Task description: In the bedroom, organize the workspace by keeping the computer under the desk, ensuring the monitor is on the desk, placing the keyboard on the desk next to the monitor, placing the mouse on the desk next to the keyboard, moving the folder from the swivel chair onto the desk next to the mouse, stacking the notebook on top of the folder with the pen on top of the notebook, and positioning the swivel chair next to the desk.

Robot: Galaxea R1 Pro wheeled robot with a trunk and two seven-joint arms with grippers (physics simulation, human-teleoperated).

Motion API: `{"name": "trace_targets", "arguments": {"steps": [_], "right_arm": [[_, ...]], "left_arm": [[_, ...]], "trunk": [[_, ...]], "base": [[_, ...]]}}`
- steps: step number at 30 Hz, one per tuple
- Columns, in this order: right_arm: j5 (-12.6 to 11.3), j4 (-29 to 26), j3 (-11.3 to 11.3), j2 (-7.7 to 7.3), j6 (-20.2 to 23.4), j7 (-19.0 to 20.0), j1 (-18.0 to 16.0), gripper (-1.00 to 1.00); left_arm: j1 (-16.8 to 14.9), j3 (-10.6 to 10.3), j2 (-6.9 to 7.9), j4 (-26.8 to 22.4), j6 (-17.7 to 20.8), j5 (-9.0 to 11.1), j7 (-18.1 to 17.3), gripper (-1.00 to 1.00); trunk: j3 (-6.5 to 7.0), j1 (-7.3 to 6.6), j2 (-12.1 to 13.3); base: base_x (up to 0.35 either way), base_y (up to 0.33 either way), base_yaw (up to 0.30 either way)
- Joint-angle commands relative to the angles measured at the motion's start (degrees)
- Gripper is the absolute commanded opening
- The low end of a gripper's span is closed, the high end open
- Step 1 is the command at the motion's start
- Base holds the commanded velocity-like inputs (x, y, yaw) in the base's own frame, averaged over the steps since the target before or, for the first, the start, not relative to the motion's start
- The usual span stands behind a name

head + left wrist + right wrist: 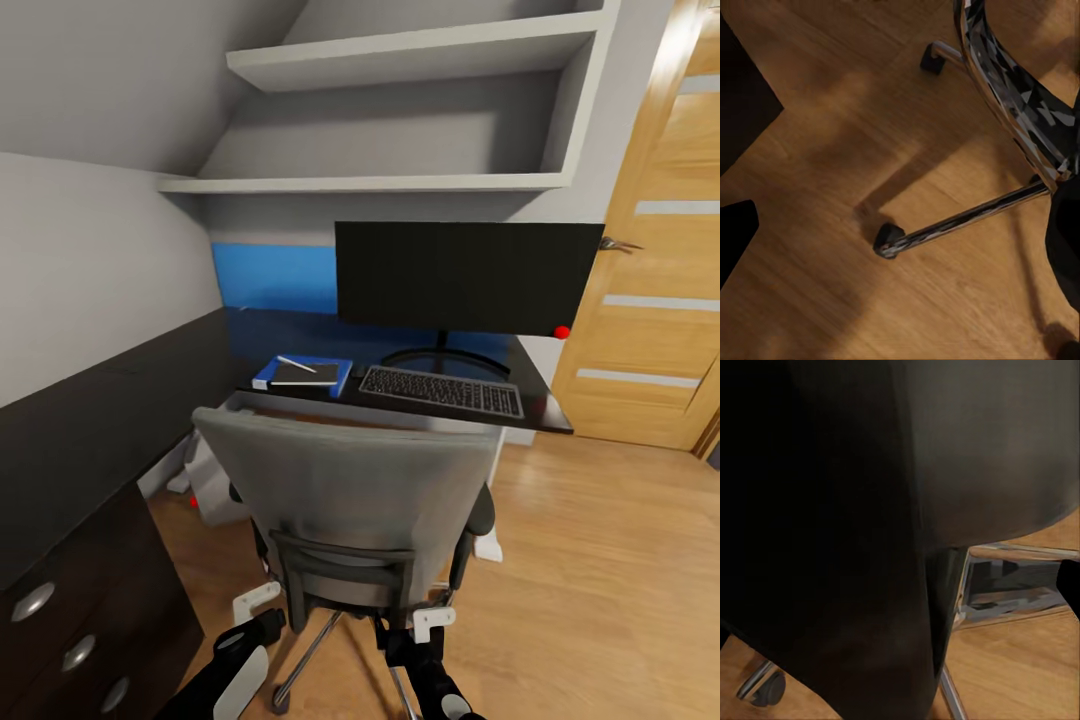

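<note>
I see soft, even light in the head view, with bent edges; the swivel chair point(345, 510) throws blurry shadows toward 10 o'clock on the floor point(832, 150).

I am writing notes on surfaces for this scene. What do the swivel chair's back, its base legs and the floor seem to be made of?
The swivel chair's back looks like grey fabric: matte, no shine. Its base legs look like polished chrome metal, with bright mirror-like reflections along the tube; the caster at the end looks like black plastic or rubber. The floor looks like warm, slightly glossy wood planks, with grain lines and seams visible; it could be laminate.
</note>
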Motion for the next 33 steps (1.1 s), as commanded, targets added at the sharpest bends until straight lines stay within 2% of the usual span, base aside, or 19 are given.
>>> {"name": "trace_targets", "arguments": {"steps": [1, 6, 14, 28, 32, 33], "right_arm": [[-0.07, -0.05, 0.22, -0.01, -0.23, -0.45, -0.09, 1.0], [-0.07, -0.05, 0.22, -0.01, -0.23, -0.45, -0.09, 1.0], [0.0, -0.05, 0.25, 0.01, -0.23, -0.45, -0.11, 1.0], [-0.02, -0.02, 0.22, -0.01, -0.23, -0.45, -0.11, 1.0], [-0.11, 1.26, 0.22, -0.03, -0.5, -0.45, -0.11, 1.0], [-0.14, 4.26, 0.24, -0.01, -3.02, -0.45, -0.1, 1.0]], "left_arm": [[-0.03, -0.38, 0.04, -0.12, 0.19, 0.28, 0.46, 1.0], [-0.03, -0.38, 0.1, -0.12, -0.97, 0.33, 0.46, 1.0], [-0.03, -0.38, 0.12, -0.03, -1.58, 0.36, 0.46, 1.0], [-0.03, -0.38, 0.13, 0.23, -1.58, 0.43, 0.46, 1.0], [-0.03, -0.42, 0.07, 3.7, -1.72, 0.38, 0.45, 1.0], [-0.03, -0.45, -0.04, 9.68, -5.01, 0.41, 0.38, 1.0]], "trunk": [[-0.04, 0.02, -0.02], [-0.04, 0.02, -0.02], [-0.04, 0.02, -0.02], [-0.04, 0.02, -0.02], [-0.04, 0.02, -0.02], [-0.04, 0.02, -0.02]], "base": [[0.297, -0.016, 0.0], [0.207, -0.005, 0.0], [-0.014, -0.003, 0.0], [-0.296, -0.081, 0.0], [-0.332, -0.089, 0.0], [-0.133, -0.02, 0.0]]}}
